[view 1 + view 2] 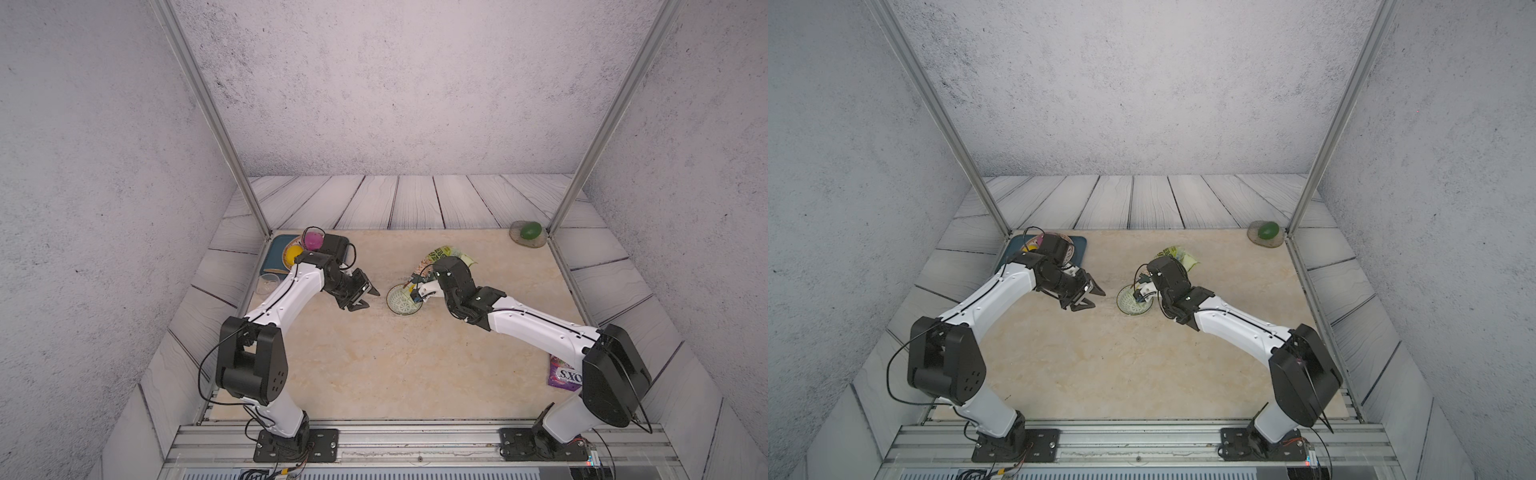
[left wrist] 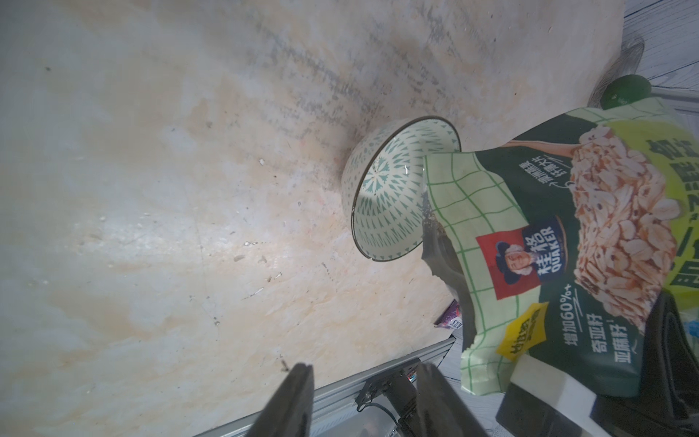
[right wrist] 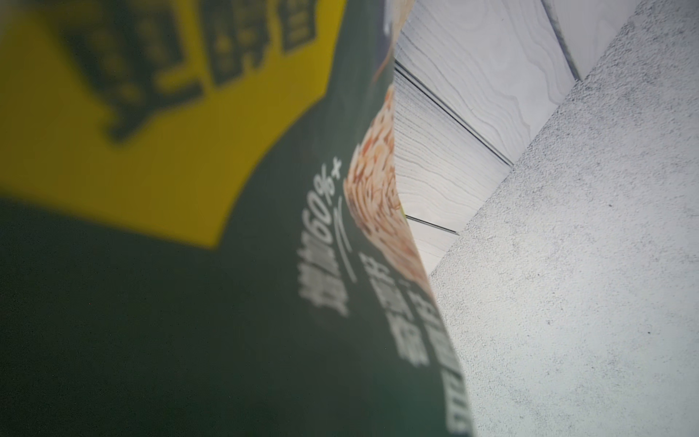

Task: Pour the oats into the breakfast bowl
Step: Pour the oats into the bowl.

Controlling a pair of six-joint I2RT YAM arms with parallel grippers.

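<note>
The breakfast bowl (image 1: 402,301) (image 1: 1133,302), white with a fine dark pattern inside (image 2: 391,191), stands mid-table; no flakes show in it. The green and yellow oats bag (image 1: 448,252) (image 1: 1177,252) (image 2: 529,234) (image 3: 189,234) hangs tilted, its torn mouth low over the bowl's far rim. My right gripper (image 1: 415,289) (image 2: 529,378) is shut on the bag's lower part; the bag hides its jaws in the right wrist view. Just left of the bowl my left gripper (image 1: 368,300) (image 1: 1096,300) (image 2: 365,374) hovers open and holds nothing.
A purple FOX'S bag (image 1: 563,376) (image 2: 563,321) lies under the right arm. At the back left stand a fruit dish (image 1: 297,249) on a blue mat and a glass cup (image 1: 268,284). A green fruit on a round dish (image 1: 528,233) sits at the back right.
</note>
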